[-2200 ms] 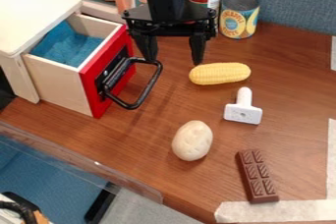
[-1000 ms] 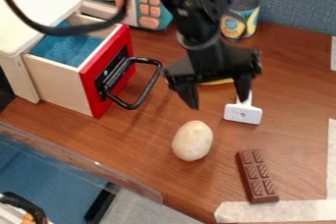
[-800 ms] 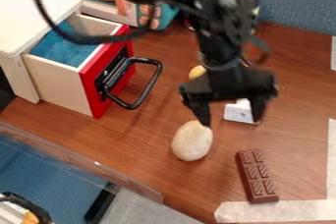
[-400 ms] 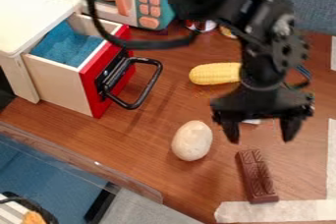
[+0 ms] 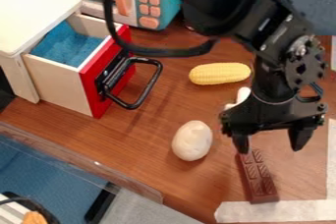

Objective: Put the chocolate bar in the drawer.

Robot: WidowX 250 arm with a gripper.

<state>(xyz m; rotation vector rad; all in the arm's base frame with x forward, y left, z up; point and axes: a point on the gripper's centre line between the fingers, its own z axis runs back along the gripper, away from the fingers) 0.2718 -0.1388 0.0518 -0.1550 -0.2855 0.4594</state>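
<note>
Bar (image 5: pixel 261 181): lying flat by the surface's (image 5: pixel 151 142) near right corner, showing brown segments, its near end meeting the tape (image 5: pixel 282 211)
Claw (image 5: pixel 270 145): hanging above the bar's far end, spreading wide, holding nothing
Edge: slanting from left down to the near side; bare wood is separating egg (image 5: pixel 192 141) and drawer (image 5: pixel 59 81)
Drawer: standing open, showing blue lining (image 5: pixel 70 47)
</note>
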